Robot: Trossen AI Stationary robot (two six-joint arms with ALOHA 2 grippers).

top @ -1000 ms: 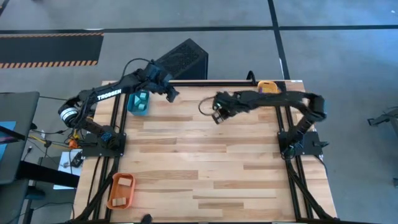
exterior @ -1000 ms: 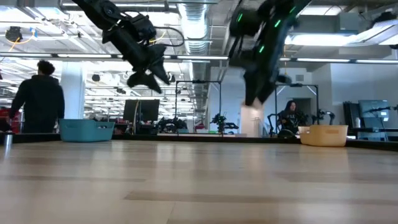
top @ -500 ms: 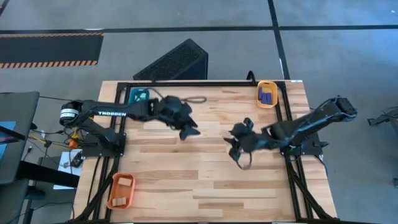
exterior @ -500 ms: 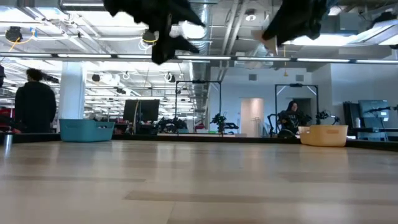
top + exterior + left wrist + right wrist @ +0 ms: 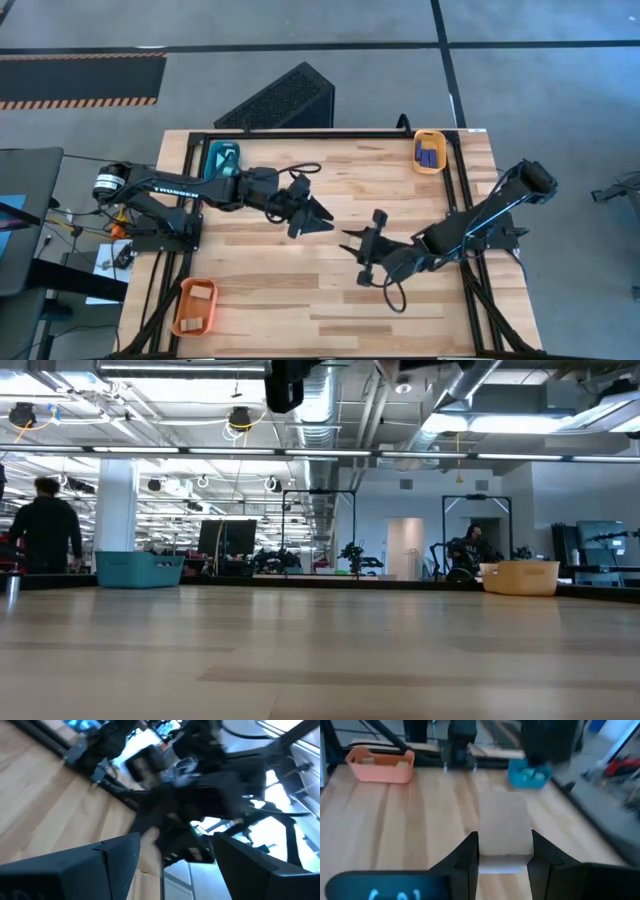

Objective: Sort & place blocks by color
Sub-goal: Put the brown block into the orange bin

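Your right gripper (image 5: 502, 855) is clamped on a pale tan wood block (image 5: 503, 839); the right wrist view shows the block squeezed between both fingers (image 5: 469, 854), held above the tabletop (image 5: 300, 290). In the high view that gripper (image 5: 362, 257) sits over the middle of the tabletop, a bit toward the right side, pointing at the left arm.

Your left gripper (image 5: 318, 217) hangs over the centre too, just up-left of the right one, the two tips near but apart. Its jaws are spread wide with nothing between them; the left wrist view shows the two dark fingers (image 5: 117, 857) well apart, with the right arm blurred beyond them.

Where the rest sits, high view:
- teal tray (image 5: 222, 155) at the far left corner, light cyan blocks (image 5: 226, 155) inside, partly hidden by the left arm
- yellow-orange tray (image 5: 430, 152) at the far right corner, dark blue blocks (image 5: 430, 153) inside
- orange tray (image 5: 194, 306) at the near left corner, tan blocks (image 5: 203, 293) inside

The low view only catches a bit of dark arm at its top edge; neither gripper shows there. No loose blocks are visible on the tabletop. A person (image 5: 45, 525) stands in the room beyond the tabletop, another sits farther back.
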